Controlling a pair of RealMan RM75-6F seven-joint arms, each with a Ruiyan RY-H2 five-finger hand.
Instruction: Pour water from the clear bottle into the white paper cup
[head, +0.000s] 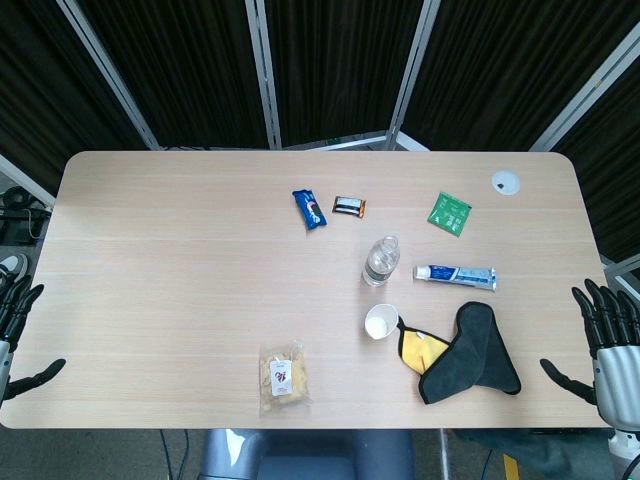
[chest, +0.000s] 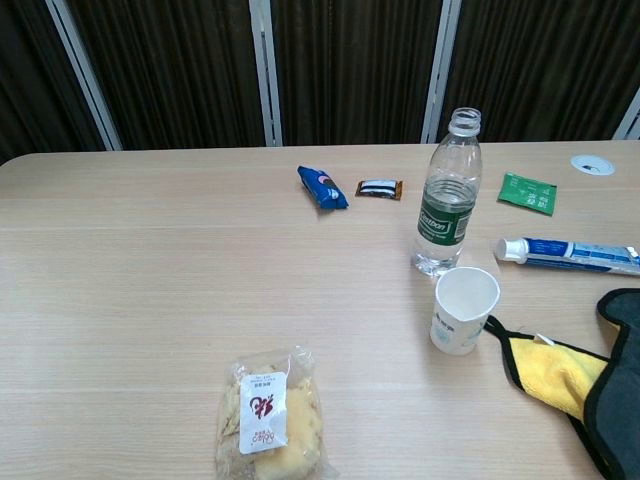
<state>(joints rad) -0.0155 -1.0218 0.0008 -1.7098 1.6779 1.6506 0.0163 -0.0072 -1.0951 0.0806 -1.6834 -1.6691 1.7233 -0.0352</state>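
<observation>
Both hands parked off the table's (head: 150, 260) near corners, left hand (head: 18, 330) and right hand (head: 600, 335) released, fingers spread, gripping nothing. Loads of bare wood across the left half. One uncapped bottle (chest: 446, 195) upright right of center, one paper cup (chest: 465, 310) just in front. Also one toothpaste tube (chest: 570, 254), one cloth (head: 460, 352), one bagged snack (chest: 268, 415), three small packets.
</observation>
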